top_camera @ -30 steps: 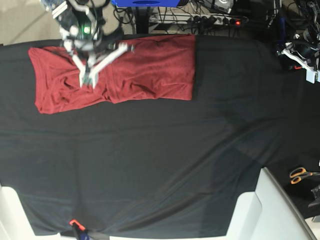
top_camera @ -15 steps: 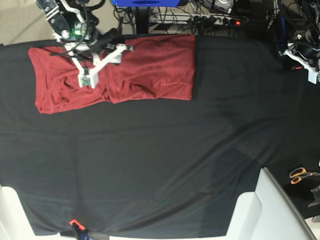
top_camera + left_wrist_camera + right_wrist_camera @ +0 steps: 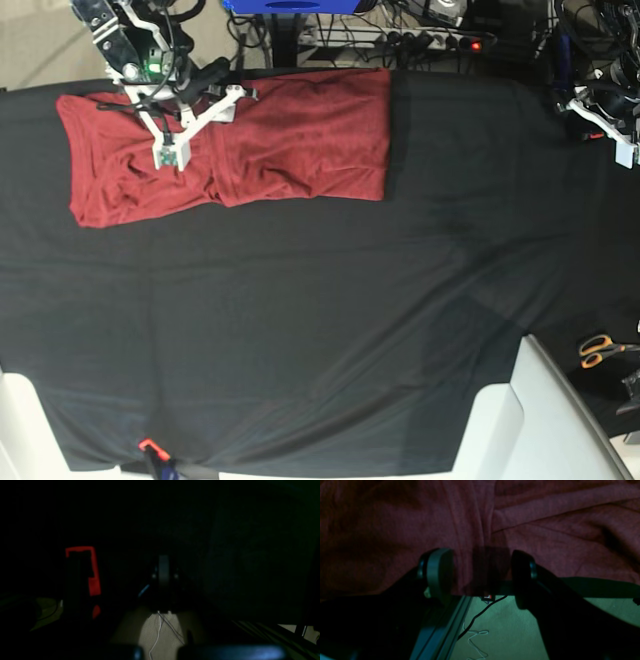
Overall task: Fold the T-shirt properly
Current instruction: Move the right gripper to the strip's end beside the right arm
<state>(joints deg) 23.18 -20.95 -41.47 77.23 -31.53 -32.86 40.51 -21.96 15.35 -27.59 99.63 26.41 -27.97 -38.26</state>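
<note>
T-shirt: a brick-red T-shirt [image 3: 230,145] lies folded into a long band across the upper left of the base view, on the black tablecloth [image 3: 320,330]. Its right half is fairly smooth; the left half is rumpled with creases.

Right gripper: the right gripper [image 3: 195,125] sits in the upper left of the base view, over the top edge of the shirt. The white V on it is its camera bracket — one arm points down over the cloth, the other out to the right.

Right jaws, close up: in the right wrist view the right gripper [image 3: 481,572] shows two dark pads [image 3: 440,572] standing well apart, with wrinkled red T-shirt [image 3: 545,530] filling the frame above and between them. Nothing is pinched; whether the pads touch the fabric cannot be told.

Left gripper: the left gripper [image 3: 605,115] is at the upper right edge of the base view, beyond the cloth's corner and well apart from the shirt. The left wrist view is almost black — only a narrow pale shape [image 3: 163,572] at centre, a red outline [image 3: 93,580] to its left and beige floor with thin cords along the bottom show. The jaws are pressed together and no object shows between them.

Other things: orange-handled scissors [image 3: 600,350] lie at the lower right edge of the base view.
</note>
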